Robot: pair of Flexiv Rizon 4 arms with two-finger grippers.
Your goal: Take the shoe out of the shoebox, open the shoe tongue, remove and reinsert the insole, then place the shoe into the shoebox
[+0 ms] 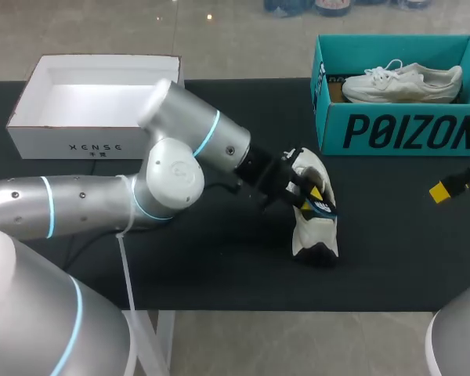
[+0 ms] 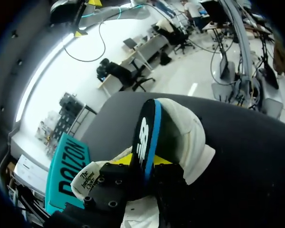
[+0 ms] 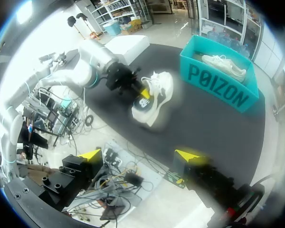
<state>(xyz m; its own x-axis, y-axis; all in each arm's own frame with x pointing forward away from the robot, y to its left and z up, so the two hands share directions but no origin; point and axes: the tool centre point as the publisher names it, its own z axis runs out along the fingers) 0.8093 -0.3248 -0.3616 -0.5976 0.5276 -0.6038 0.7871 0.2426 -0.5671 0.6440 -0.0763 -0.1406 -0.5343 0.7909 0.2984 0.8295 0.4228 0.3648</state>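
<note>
**A:** What does the left gripper (image 2: 141,160) have?

**B:** It is clamped on the black insole (image 2: 146,128), with a yellow tip pressed to each face. The insole stands on edge between the fingers, its blue rim showing along one side.

**A:** And the shoe?

**B:** The white shoe (image 2: 187,135) is just ahead of and below those fingers, resting on the black table (image 1: 219,266). The insole's far end sits at the shoe's opening. I cannot tell how far in it goes.

**A:** Where is the box from there?

**B:** The teal shoebox (image 1: 399,129) is off to one side of the left gripper, apart from the shoe. It is open, and a second white sneaker (image 1: 403,82) lies inside it.

**A:** The other arm?

**B:** The right gripper (image 3: 140,156) has its yellow tips spread wide with nothing between them. It hangs near the shoebox's printed front wall, well apart from the shoe.

**A:** Anything else?

**B:** An open white box (image 1: 94,117) stands beyond the left arm, well away from its gripper.
</note>
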